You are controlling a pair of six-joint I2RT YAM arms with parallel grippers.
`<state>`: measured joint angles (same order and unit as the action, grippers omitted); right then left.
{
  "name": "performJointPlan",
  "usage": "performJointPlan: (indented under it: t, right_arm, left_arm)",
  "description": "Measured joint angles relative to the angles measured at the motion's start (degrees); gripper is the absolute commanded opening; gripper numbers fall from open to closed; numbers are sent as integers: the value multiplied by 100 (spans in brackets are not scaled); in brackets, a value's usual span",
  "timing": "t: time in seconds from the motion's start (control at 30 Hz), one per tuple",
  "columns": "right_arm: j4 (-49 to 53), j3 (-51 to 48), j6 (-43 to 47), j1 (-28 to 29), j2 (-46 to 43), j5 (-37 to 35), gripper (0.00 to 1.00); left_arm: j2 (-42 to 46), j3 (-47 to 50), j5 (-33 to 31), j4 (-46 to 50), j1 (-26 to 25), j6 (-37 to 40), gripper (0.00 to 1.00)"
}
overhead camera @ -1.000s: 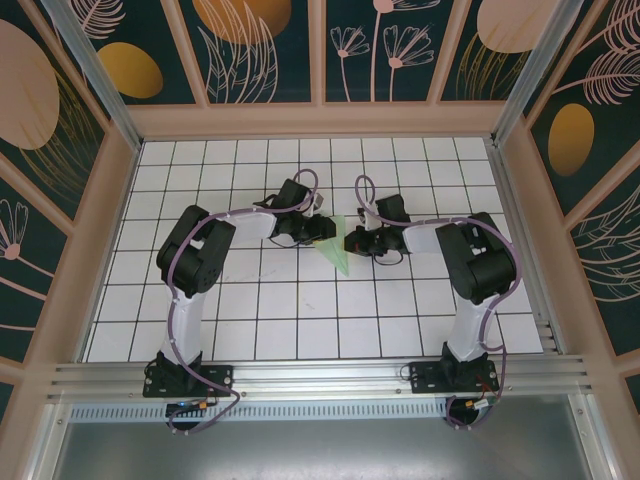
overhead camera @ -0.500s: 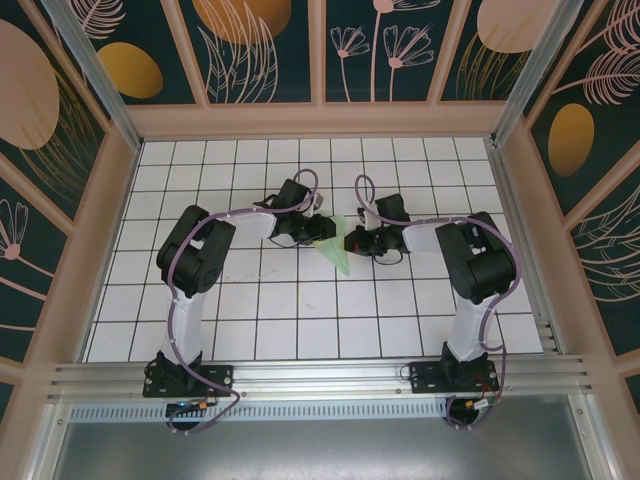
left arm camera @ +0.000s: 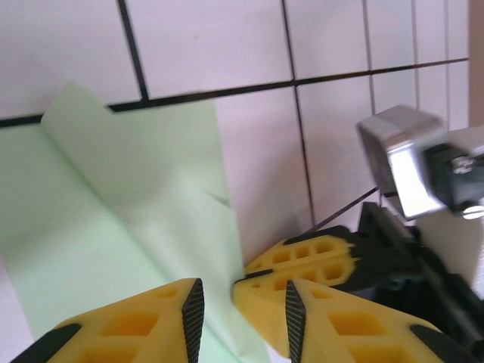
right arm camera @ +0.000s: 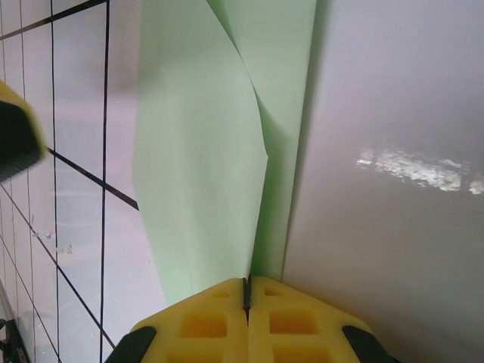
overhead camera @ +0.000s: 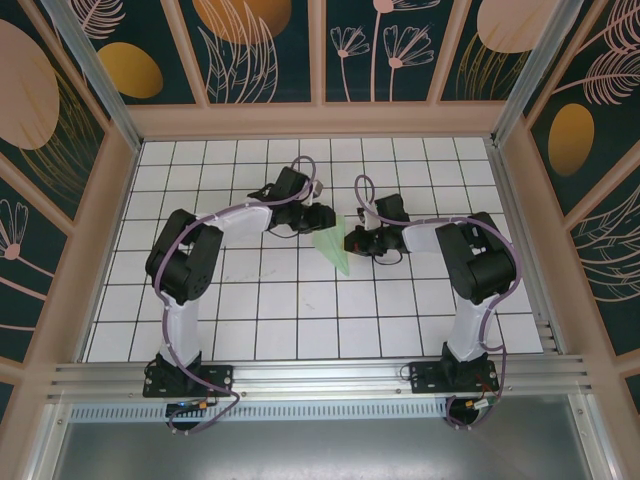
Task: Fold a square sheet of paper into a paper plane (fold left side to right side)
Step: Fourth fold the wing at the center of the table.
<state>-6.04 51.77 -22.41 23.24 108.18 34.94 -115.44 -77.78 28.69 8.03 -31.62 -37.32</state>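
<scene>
Paper plane (overhead camera: 337, 252) one, grippers (left arm camera: 242, 295) (right arm camera: 246, 286) two.

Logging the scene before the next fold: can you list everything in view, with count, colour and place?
paper: one, pale green, partly folded, mid-table between the tools
table: one, white tiles with black grid lines, under everything
walls: dark teal panels with orange and pink plant prints, on three sides of the table
rail: one, silver metal, near edge, at the arm bases
left arm: one, black and white, reaching in from the near left
right arm: one, black and white, reaching in from the near right
left tool: yellow fingers, open, over the paper
right tool: yellow fingers, shut on the paper's edge
</scene>
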Motion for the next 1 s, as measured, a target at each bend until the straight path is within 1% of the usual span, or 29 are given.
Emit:
performJointPlan:
  t: [0.17,0.33,0.57,0.93,1.0]
  right_arm:
    - [0,2,0,0,0,0,0]
    - [0,2,0,0,0,-2,0]
    - [2,2,0,7,-2,-13,0]
    - [13,9,0,11,-4,-39,0]
    - [31,13,2,11,-7,-42,1]
  left_arm:
    - [-68,-109,179,-11,0,0,34]
    - [-450,-455,284,-2,0,24,35]
    - [-907,-855,203,214,0,201,36]
    - [-1169,-892,85,297,11,284,36]
    - [-1169,-892,83,295,11,284,36]
